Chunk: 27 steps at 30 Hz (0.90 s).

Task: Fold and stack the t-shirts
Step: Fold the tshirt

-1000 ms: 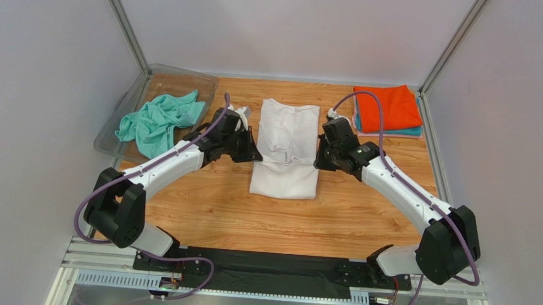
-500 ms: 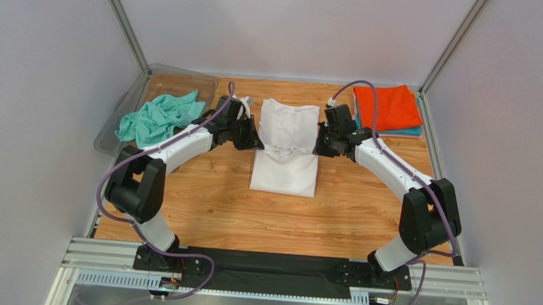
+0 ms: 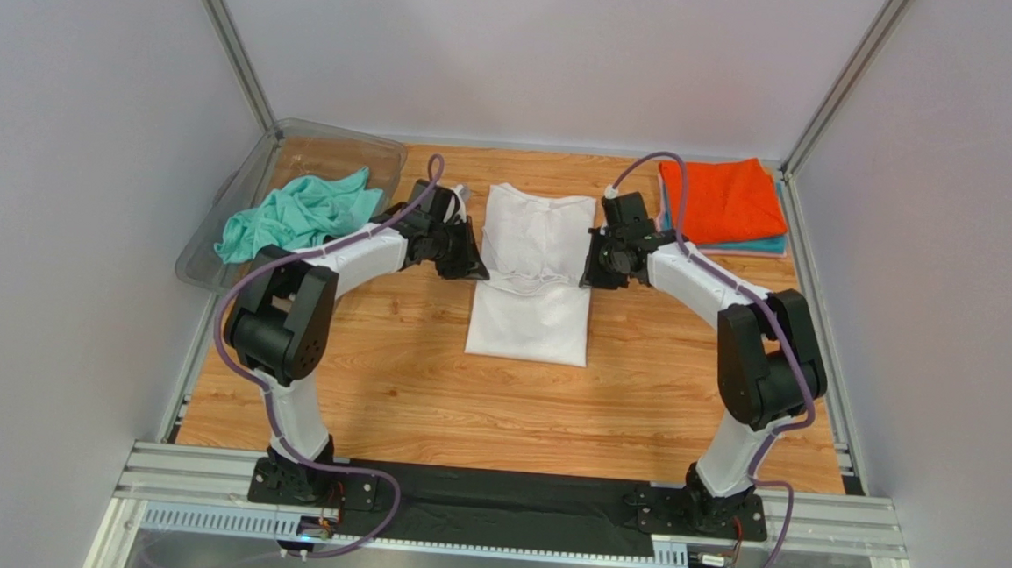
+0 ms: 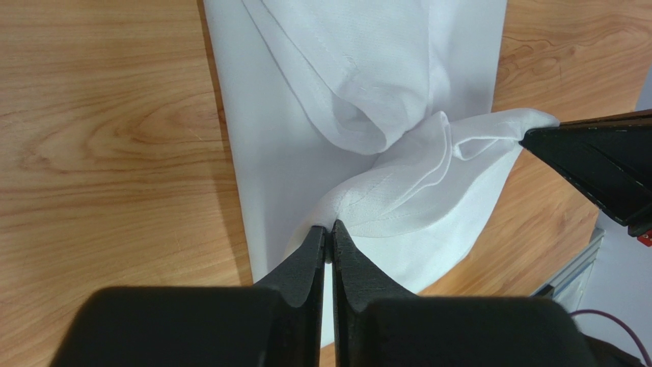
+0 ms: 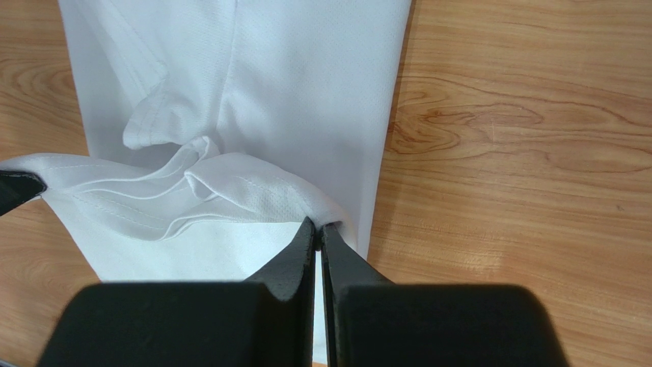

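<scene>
White t-shirt (image 3: 529, 315): lies mid-bench toward the far edge, narrowed to a long strip. One stitched edge is lifted off the cloth beneath.
Left gripper (image 4: 327, 229): pressed together, pinching the left corner of the lifted edge.
Right gripper (image 5: 317, 224): pressed together, pinching the opposite corner.
Handling: it looks light, thin and limp, and sags into soft creases between the two pinches. It is likely best held at the hem corners, level and gently taut, or the fold will wrinkle.
Other t-shirts: the mint-green t-shirt (image 3: 298, 212) is crumpled in a clear plastic tray (image 3: 349, 134) at the far left corner. The orange t-shirt (image 3: 721, 199) is folded atop a teal t-shirt (image 3: 745, 246) at the far right corner.
Top view only: the whole layout and both arms reaching in from either side.
Wrist views only: the hem stitching, the sagging middle, and how little cloth each gripper holds. The wood bench (image 5: 520, 153) is bare alongside.
</scene>
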Motion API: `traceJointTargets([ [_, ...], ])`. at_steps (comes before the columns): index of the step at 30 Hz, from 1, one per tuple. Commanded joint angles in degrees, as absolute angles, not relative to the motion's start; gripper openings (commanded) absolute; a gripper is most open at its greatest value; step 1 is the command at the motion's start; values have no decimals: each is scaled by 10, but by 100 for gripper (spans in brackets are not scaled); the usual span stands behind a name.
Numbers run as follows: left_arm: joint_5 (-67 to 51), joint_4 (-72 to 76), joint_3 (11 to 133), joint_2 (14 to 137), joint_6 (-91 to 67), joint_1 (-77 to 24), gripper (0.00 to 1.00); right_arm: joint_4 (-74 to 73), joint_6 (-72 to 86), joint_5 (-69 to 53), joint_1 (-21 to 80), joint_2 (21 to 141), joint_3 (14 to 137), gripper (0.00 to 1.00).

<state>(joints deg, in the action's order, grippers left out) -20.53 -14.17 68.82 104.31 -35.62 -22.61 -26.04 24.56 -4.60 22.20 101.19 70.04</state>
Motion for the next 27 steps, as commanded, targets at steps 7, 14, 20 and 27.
traceJointTargets([
  [7, -212, -114, 713, 1062, -360, -213, 52, -242, 225, -54, 215, 1046, 751, 26],
  [14, -175, -173, 701, 952, -353, -213, 100, -274, 216, -68, 217, 979, 759, 55],
  [20, -177, -207, 628, 806, -354, -213, 100, -274, 236, -94, 230, 860, 680, 100],
  [27, -179, -254, 482, 620, -378, -213, 100, -215, 234, -204, 263, 768, 584, 100],
])
